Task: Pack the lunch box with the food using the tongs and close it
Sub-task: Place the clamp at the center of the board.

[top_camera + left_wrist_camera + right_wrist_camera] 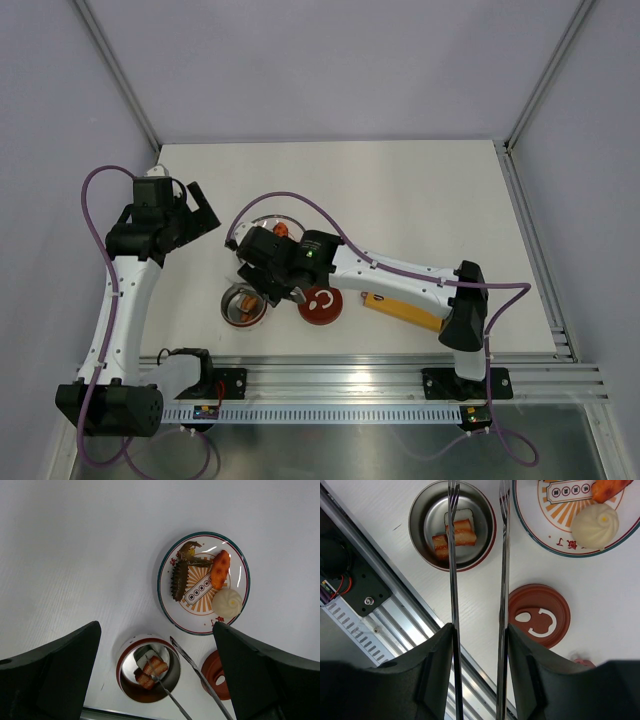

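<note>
The lunch box (432, 514), red outside and steel inside, stands open near the front edge with two brown striped pieces of food (455, 537) in it. My right gripper (480, 630) is shut on the tongs (453, 580), which are spread. One tong tip hangs over the pieces in the box, the other outside its rim. The dark-red lid (539, 615) lies flat to the right of the box. A white bun (594, 525) and an orange piece (610, 487) lie on the plate (540, 525). My left gripper (155, 627) hovers high above, open and empty.
The plate (162, 580) also carries a dark brown piece (180, 577). A long yellow-orange bar (405, 310) lies under the right arm, right of the lid (320, 305). The metal rail (380, 385) runs along the near edge, close in front of the lunch box (244, 305).
</note>
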Available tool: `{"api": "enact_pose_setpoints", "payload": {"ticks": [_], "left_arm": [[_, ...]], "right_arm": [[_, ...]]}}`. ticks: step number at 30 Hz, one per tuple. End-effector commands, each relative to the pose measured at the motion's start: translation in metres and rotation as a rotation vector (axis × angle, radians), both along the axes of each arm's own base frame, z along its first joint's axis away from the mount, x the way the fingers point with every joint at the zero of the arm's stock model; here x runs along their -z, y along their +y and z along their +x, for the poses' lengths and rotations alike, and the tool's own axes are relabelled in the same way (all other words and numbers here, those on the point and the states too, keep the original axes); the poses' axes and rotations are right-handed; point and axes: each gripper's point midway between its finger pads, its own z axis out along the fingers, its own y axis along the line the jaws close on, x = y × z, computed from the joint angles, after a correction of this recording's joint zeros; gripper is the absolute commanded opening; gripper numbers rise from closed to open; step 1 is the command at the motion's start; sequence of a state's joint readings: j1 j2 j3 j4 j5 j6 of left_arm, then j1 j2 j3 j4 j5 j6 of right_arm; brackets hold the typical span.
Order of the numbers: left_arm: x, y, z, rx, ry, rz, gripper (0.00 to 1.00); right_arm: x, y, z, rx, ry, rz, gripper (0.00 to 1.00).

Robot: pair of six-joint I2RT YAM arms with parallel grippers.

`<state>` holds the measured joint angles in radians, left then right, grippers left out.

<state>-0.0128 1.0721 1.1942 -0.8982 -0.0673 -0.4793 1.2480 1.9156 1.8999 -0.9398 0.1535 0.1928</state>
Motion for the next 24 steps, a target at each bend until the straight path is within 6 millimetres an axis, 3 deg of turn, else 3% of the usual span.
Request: {"api": "enact_pose_setpoints", "payload": {"ticks": [1, 7, 12, 16, 24], "left_arm": [[-0.009, 0.006, 0.001, -0.024, -0.042, 0.015, 0.99], [-0.01, 0.006, 0.0, -0.025, -0.042, 0.014, 0.99], [-0.011, 0.005, 0.0, -0.022, -0.045, 0.011, 0.99], [-0.012, 0.005, 0.001, -0.019, -0.044, 0.014, 0.99], [-0.009, 0.003, 0.004, -0.008, -0.035, 0.006, 0.99]], "right_arm": [[-0.053, 0.001, 0.013, 0.025, -0.11, 0.11, 0.52], [-0.058, -0.009, 0.023, 0.069, -0.13, 0.121, 0.51], [-0.061, -0.03, 0.04, 0.138, -0.155, 0.119, 0.51], [-0.065, -0.061, 0.061, 0.227, -0.165, 0.129, 0.51], [-0.039, -0.142, 0.112, 0.459, -0.164, 0.076, 0.5]]}}
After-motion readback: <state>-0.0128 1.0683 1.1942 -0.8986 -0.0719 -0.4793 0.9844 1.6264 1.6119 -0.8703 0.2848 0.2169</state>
